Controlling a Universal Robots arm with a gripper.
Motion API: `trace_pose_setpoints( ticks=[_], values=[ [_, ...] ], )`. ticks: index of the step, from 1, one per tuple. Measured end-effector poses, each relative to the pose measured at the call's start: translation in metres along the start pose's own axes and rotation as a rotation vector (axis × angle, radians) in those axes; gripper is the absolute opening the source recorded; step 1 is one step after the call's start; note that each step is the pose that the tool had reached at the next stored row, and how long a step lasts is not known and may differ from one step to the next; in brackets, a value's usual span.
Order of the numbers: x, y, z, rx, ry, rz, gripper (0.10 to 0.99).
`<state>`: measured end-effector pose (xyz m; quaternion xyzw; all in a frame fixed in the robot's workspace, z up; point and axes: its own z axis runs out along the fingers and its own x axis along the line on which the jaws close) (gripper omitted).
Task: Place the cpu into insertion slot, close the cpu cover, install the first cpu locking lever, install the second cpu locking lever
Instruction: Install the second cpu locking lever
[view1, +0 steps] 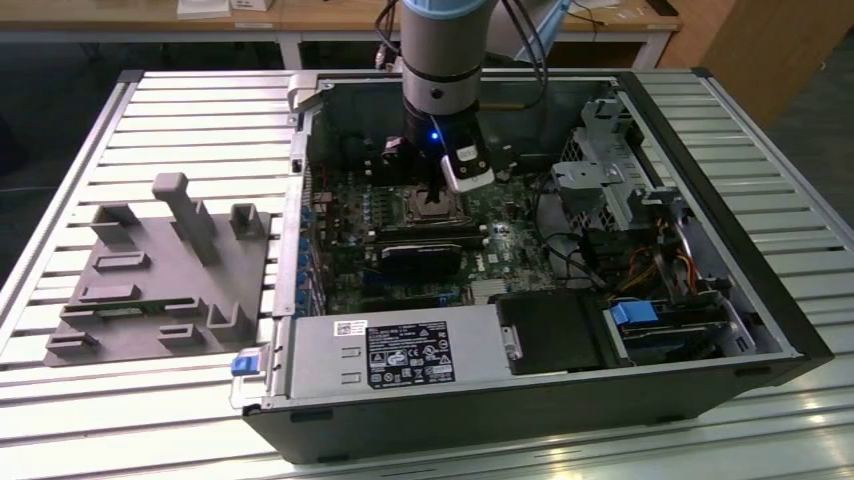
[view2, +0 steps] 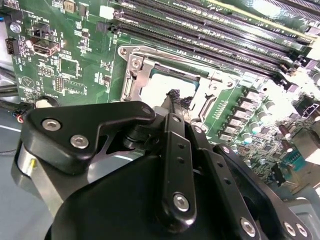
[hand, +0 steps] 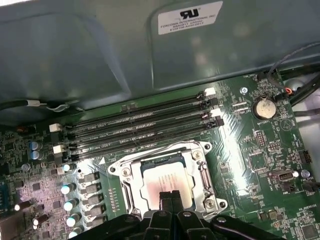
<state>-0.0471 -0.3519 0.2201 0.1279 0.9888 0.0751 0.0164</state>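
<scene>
Pressed-together black fingertips (hand: 169, 197) are hovering just over the pale silver-grey square cpu (hand: 167, 181), apparently seated in the shiny-rimmed insertion slot (hand: 206, 175); cover closing seems next.

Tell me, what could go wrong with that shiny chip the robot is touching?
The gripper sits closed right over the chip in its socket. Pushing down crooked might tilt the chip or harm the socket. The memory slots lie close beside it, so a sideways slip could bump them.

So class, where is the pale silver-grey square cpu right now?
The pale silver-grey square cpu sits in the metal-rimmed socket, beside the long black memory slots, under the claw.
</scene>
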Motion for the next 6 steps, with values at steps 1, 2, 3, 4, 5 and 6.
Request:
trace_pose_setpoints(
  ticks=[1,2,3,4,5,6],
  values=[
    [0.0001,0.0003,0.0001,0.001,-0.0001,0.0,0.102],
    [0.0001,0.0002,0.0,0.001,-0.0002,0.0,0.102],
    [0.0001,0.0003,0.0,0.001,-0.0002,0.0,0.102],
    [0.0001,0.0003,0.0,0.001,-0.0002,0.0,0.102],
    [0.0001,0.0003,0.0,0.001,-0.0002,0.0,0.102],
    [0.0001,0.0003,0.0,0.001,-0.0002,0.0,0.102]
  ],
)
